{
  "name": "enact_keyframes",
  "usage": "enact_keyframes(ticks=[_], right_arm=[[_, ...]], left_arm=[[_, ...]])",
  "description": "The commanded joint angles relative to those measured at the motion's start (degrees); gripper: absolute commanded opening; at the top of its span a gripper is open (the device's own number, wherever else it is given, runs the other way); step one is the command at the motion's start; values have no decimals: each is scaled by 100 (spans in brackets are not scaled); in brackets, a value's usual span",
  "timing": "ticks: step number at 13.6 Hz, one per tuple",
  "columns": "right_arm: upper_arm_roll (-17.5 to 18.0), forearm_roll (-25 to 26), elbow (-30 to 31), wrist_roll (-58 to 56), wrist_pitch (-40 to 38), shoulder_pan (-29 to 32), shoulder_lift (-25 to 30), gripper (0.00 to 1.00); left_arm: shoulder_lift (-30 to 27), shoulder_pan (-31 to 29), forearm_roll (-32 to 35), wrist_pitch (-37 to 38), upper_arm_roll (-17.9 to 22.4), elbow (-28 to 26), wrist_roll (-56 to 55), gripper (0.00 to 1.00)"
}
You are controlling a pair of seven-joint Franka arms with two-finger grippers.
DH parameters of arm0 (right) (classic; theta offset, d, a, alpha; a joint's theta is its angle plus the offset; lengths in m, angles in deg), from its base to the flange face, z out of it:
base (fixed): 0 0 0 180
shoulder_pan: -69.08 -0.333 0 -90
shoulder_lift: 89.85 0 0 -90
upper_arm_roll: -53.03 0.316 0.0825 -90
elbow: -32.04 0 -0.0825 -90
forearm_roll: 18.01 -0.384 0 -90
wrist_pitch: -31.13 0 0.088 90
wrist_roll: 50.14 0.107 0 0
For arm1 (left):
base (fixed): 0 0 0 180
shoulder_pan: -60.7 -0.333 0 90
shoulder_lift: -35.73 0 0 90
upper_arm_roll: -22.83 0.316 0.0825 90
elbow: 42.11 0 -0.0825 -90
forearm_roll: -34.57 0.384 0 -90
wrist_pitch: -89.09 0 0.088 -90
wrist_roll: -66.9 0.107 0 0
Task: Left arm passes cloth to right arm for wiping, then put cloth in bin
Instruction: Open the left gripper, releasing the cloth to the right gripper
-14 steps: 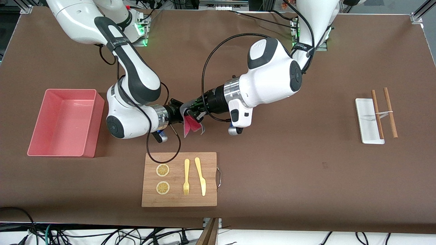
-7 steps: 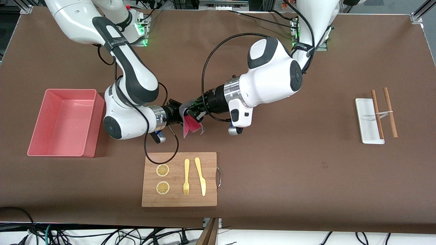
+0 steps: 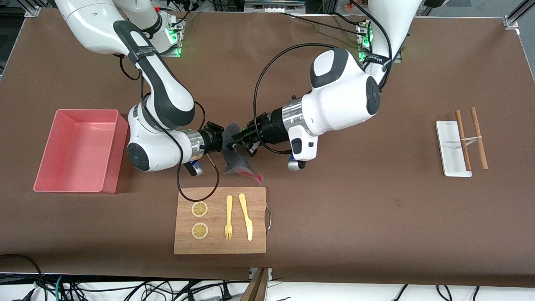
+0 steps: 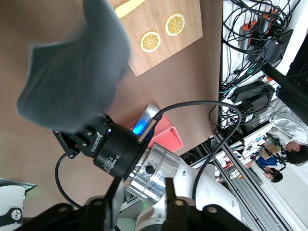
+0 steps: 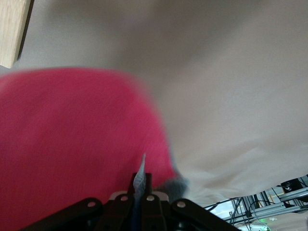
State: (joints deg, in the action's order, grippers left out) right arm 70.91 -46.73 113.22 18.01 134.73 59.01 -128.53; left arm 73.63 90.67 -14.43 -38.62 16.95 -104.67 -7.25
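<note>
The right gripper [image 3: 224, 140] was clenched on the cloth [image 3: 234, 161], which hung below it. The left gripper [image 3: 241, 139], just beside, had released. Wiping and the bin [image 3: 79, 150] remained.

A brown worktop [image 3: 376, 217] carries a pink bin [image 3: 79, 150] toward the right arm's end and a wooden board [image 3: 220, 220] nearer the front camera. Toward the left arm's end lies a white tray [image 3: 449, 146], with two brown sticks [image 3: 471, 138] that seem to rest partly across it.
</note>
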Motion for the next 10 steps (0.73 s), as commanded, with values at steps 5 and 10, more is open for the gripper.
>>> enact_keyframes(ticks=[5, 10], right_arm=[[260, 86, 73, 23, -112, -30, 62, 0], [322, 402, 626, -266, -69, -39, -17, 0]], left_arm=[[-107, -27, -39, 184, 43, 25, -46, 100], [-361, -570, 530, 1571, 61, 51, -29, 100]])
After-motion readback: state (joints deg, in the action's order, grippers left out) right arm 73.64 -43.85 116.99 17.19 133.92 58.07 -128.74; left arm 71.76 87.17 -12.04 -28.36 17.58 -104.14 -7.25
